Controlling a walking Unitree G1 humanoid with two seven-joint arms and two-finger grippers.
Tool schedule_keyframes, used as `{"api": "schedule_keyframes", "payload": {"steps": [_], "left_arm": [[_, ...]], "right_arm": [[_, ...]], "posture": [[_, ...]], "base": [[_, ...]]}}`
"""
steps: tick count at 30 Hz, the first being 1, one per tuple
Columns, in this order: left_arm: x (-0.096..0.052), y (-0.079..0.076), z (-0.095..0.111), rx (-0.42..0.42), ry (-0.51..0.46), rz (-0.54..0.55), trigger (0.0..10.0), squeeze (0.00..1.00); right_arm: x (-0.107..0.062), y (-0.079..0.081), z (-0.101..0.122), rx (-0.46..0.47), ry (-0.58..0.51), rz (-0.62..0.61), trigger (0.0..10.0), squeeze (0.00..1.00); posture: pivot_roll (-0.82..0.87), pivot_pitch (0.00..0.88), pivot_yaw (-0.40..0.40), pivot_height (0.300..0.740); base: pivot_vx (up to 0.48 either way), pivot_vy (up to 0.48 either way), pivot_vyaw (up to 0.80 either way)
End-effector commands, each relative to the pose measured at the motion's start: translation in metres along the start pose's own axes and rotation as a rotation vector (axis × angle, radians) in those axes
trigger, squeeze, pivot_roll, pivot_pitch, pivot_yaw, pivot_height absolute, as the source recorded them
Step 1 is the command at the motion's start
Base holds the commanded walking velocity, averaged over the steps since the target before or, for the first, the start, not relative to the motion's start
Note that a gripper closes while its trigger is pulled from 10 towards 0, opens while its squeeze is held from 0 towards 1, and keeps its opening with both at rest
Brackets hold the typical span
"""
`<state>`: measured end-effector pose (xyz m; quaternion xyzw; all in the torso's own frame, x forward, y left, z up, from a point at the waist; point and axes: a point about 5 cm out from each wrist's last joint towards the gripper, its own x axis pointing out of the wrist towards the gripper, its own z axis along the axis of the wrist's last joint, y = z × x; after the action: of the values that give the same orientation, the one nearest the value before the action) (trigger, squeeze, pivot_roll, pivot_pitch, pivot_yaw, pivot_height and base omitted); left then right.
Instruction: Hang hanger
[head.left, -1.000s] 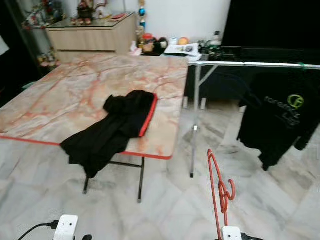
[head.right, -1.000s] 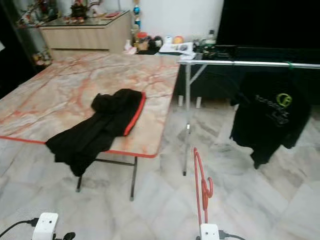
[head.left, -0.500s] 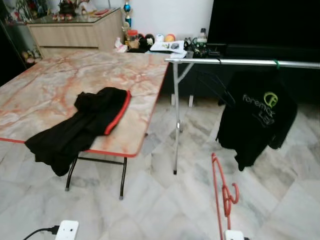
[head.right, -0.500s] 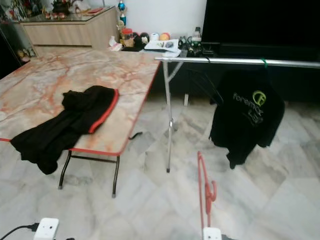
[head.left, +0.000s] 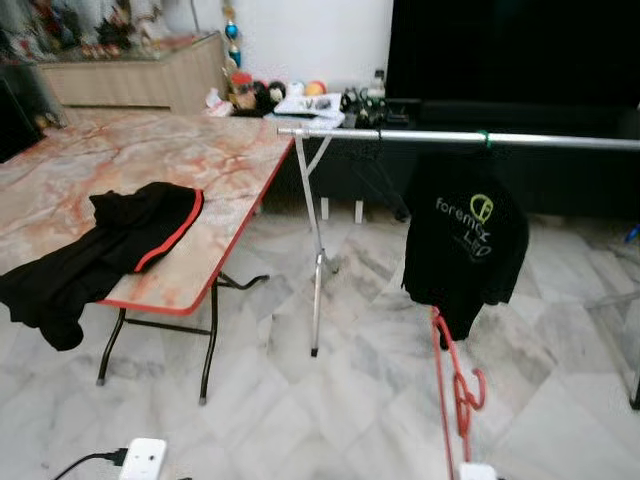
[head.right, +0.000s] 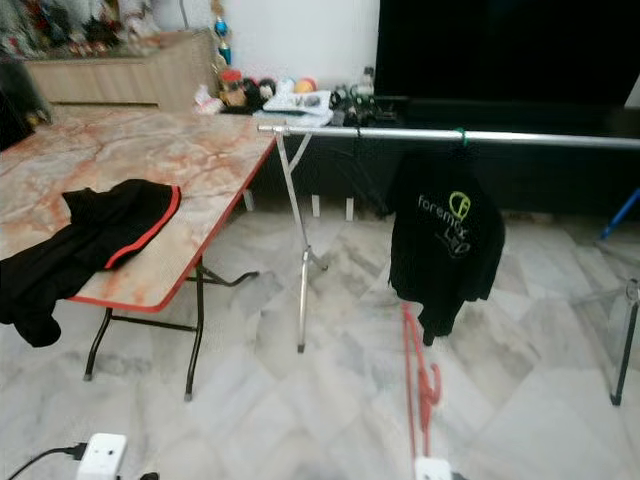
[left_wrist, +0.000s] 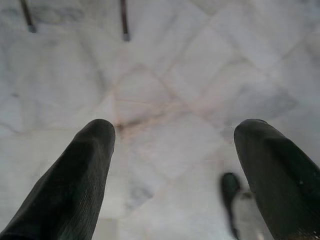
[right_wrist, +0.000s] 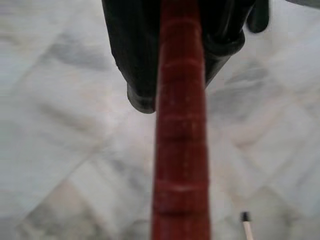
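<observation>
A red hanger (head.left: 455, 385) stands upright at the lower right, and its bar (right_wrist: 181, 125) runs down the middle of the right wrist view. My right gripper (head.left: 472, 468) is shut on its lower end at the picture's bottom edge. Ahead, a silver clothes rail (head.left: 450, 138) spans the room at chest height. A black T-shirt (head.left: 462, 245) with a green logo hangs from it, just beyond the hanger's top. My left gripper (left_wrist: 172, 145) hangs low over the marble floor, open, with nothing between its fingers.
A folding table (head.left: 150, 165) with a marbled top stands on the left, a black garment with red trim (head.left: 100, 250) draped over its edge. The rail's leg (head.left: 315, 300) stands between table and shirt. Another stand's leg (head.right: 625, 345) is at the far right.
The camera has swung right: the table slid to the left and the rail with the shirt came towards the middle. The red hanger stays upright in my right gripper.
</observation>
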<state>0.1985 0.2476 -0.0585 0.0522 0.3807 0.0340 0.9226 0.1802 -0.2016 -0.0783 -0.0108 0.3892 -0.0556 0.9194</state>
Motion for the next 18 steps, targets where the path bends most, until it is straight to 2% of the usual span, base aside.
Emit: {"api": "schedule_keyframes", "payload": {"steps": [1, 3, 11, 14, 18], "left_arm": [[-0.0036, 0.0063, -0.0095, -0.009, 0.029, 0.019, 10.0, 0.0], [-0.0043, 0.0059, -0.0121, 0.0, 0.04, 0.015, 10.0, 0.0], [-0.0051, 0.0059, -0.0142, -0.007, 0.041, 0.017, 10.0, 0.0], [-0.0057, 0.0053, -0.0155, -0.002, 0.038, 0.014, 10.0, 0.0], [-0.0051, 0.0027, -0.0147, -0.018, 0.033, 0.009, 10.0, 0.0]], "right_arm": [[0.0004, 0.0086, 0.0009, 0.015, -0.008, 0.017, 10.0, 0.0], [0.0003, 0.008, 0.0006, 0.017, -0.007, 0.013, 10.0, 0.0], [-0.0004, 0.0055, -0.0012, 0.045, -0.005, -0.01, 10.0, 0.0], [-0.0014, 0.0067, -0.0051, 0.056, 0.011, -0.007, 10.0, 0.0], [-0.0018, 0.0066, -0.0072, 0.063, 0.023, -0.011, 10.0, 0.0]], "posture": [[-0.01, 0.035, 0.056, 0.74], [-0.01, 0.043, 0.06, 0.74], [-0.02, 0.049, 0.071, 0.74], [-0.01, 0.0, 0.072, 0.74], [-0.01, 0.0, 0.069, 0.74]], "base": [[0.0, -0.472, 0.0], [0.0, -0.452, 0.0], [0.0, 0.0, 0.0], [0.0, 0.0, -0.51], [0.0, 0.0, -0.75]]}}
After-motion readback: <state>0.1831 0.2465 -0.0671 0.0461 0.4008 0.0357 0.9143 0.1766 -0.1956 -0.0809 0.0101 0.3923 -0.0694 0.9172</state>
